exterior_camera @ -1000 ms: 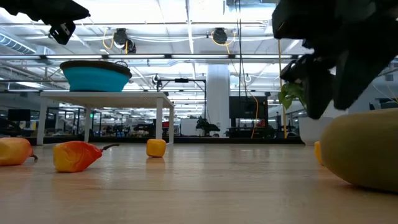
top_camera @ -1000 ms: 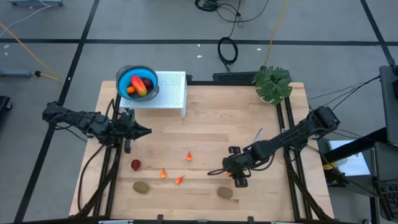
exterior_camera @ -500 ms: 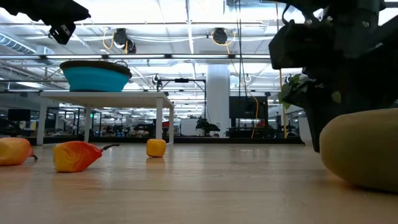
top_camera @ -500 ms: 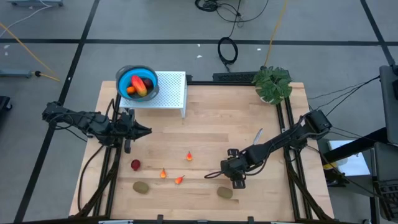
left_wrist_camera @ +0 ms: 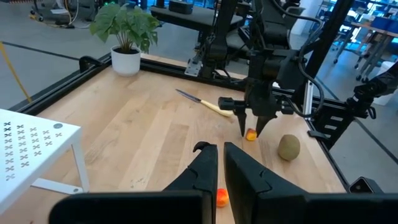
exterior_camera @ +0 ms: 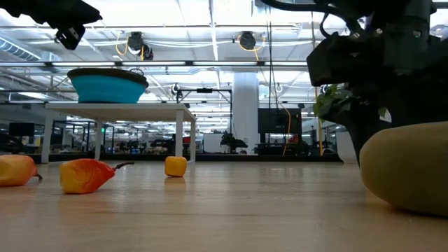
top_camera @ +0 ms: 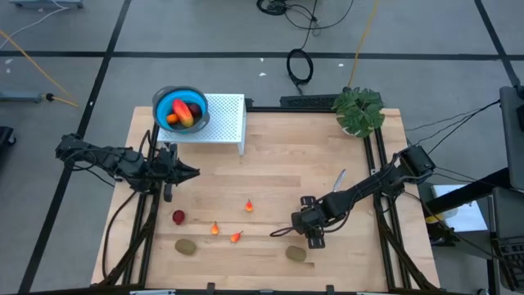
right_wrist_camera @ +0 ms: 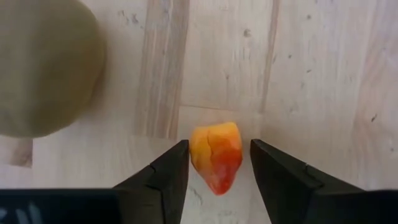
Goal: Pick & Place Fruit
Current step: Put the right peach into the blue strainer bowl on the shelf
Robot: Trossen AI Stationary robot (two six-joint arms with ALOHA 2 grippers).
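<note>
My right gripper (top_camera: 315, 235) points down near the table's near right part, open, its fingers (right_wrist_camera: 169, 174) standing on either side of a tiny orange-red fruit bit (right_wrist_camera: 216, 157) that lies on the wood. I see narrow gaps and cannot tell if they touch. A kiwi (right_wrist_camera: 43, 68) lies close beside it. My left gripper (top_camera: 191, 172) hovers shut at the table's left. A red ball (top_camera: 178, 216), three more orange-red bits (top_camera: 214, 229) and a second kiwi (top_camera: 187, 246) lie on the table. The blue bowl (top_camera: 166, 102) holds a red-orange oval and other fruit.
The bowl sits on a white perforated stand (top_camera: 227, 120) at the far left. A pale yellow utensil (top_camera: 338, 178) lies far of my right gripper. A potted plant (top_camera: 359, 111) occupies the far right corner. Black rails run along both table sides.
My right gripper has moved slightly toward the near edge and come down around the orange-red bit next to the kiwi. The left arm has kept still, and the fruits lie where they did.
</note>
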